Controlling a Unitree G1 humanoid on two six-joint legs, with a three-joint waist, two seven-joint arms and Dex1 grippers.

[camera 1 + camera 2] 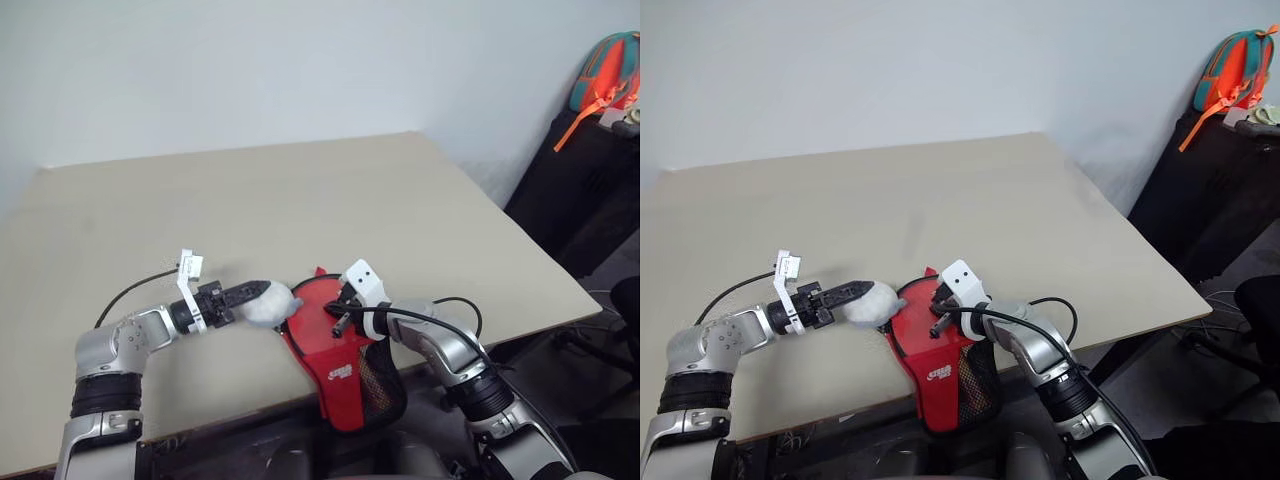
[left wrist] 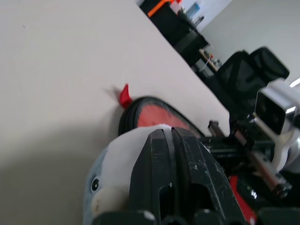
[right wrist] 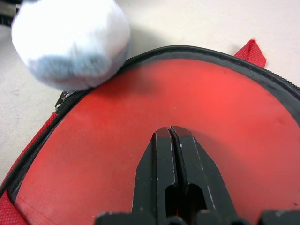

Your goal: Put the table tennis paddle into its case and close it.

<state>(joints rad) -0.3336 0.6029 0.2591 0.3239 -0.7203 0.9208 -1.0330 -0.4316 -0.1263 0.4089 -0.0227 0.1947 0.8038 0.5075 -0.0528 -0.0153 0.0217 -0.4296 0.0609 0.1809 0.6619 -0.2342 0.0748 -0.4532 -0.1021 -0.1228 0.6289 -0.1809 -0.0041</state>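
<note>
While both grippers [image 3: 171, 133] [image 2: 171, 136] are shut, smooth red paddle [image 3: 187, 117] lies inside black-trimmed fabric case [image 1: 345, 385].

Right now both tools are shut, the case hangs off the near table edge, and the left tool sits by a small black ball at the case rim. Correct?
Not quite: the ball is white and grey, not black, as the right wrist view shows. The rest holds: the left tool and right tool are shut, and the case hangs off the near edge of the table.
</note>
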